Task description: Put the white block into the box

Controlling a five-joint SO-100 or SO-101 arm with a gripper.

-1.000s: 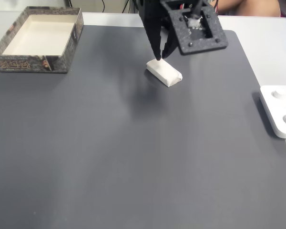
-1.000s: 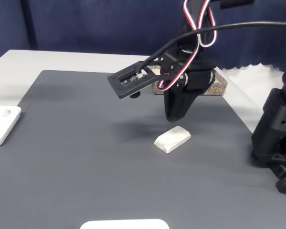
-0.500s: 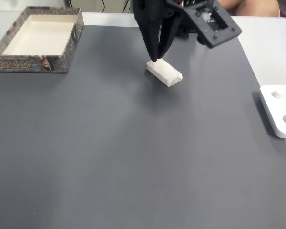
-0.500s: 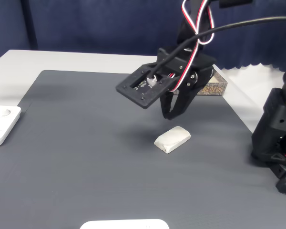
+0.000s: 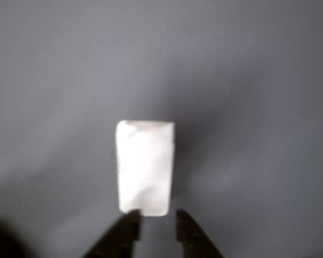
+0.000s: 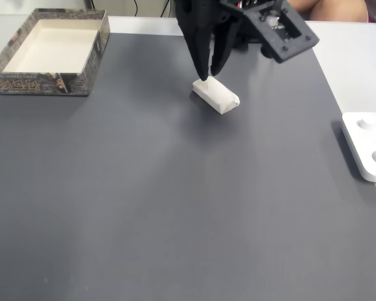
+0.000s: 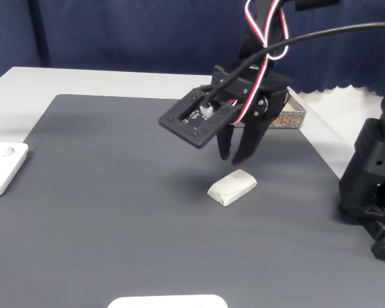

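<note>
While blurred in the other view, the white block (image 5: 145, 167) lying flat on the dark grey mat (image 6: 175, 200), long axis running up the picture, near end just above two black fingertips (image 5: 130, 221) set slightly apart. Lower part of the gripper (image 5: 153, 223) cut off by the bottom edge there; a dark smear at bottom left, too soft to identify.

In a fixed view, gripper (image 6: 208, 74) pointing down over the block's (image 6: 216, 96) upper-left end, fingers a little spread with nothing between them; contact with the block not clear from here. Arm cropped by the top edge, a black camera bracket (image 6: 279, 28) jutting to the right.

In another fixed view, gripper (image 7: 232, 157) hanging just above and behind the block (image 7: 232, 187), a gap visible under the tips. The box (image 7: 287, 117) mostly hidden behind the arm there, one patterned corner showing.

In a fixed view, the box (image 6: 25, 80) at the mat's far left corner, well apart from the block, bare mat between them. A flat white device (image 6: 368, 145) cut off at the right edge; another white object (image 7: 168, 301) clipped at the bottom of another fixed view.
</note>
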